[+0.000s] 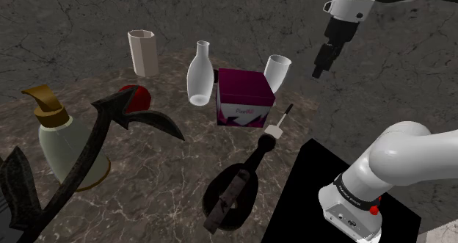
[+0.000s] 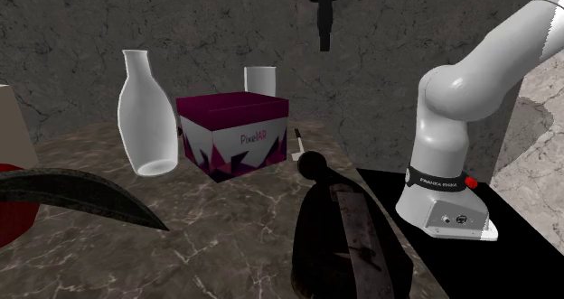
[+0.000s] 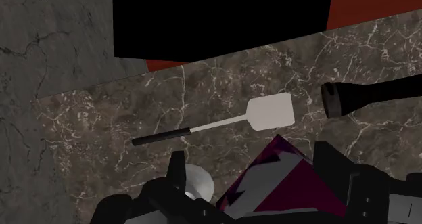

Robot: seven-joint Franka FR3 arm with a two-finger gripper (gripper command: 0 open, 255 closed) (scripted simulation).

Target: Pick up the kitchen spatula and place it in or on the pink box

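The claw (image 3: 252,155) has its two black fingers apart and holds nothing. It hangs high over the table (image 3: 88,155). Right under it sits the dark pink box (image 3: 284,182). Just past the box, the spatula (image 3: 223,124) lies flat on the table. Its long way runs from one finger toward the other, so I think the claw must turn before going down.

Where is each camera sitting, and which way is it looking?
Shoulder view: beside the stand, looking down over the table; shows the arm and gripper.
Second exterior view: low by the table, facing the pink box; shows the arm and gripper.
Wrist view: on the hand, looking down at the spatula; shows both open black fingers.
All three share the pink box and spatula.
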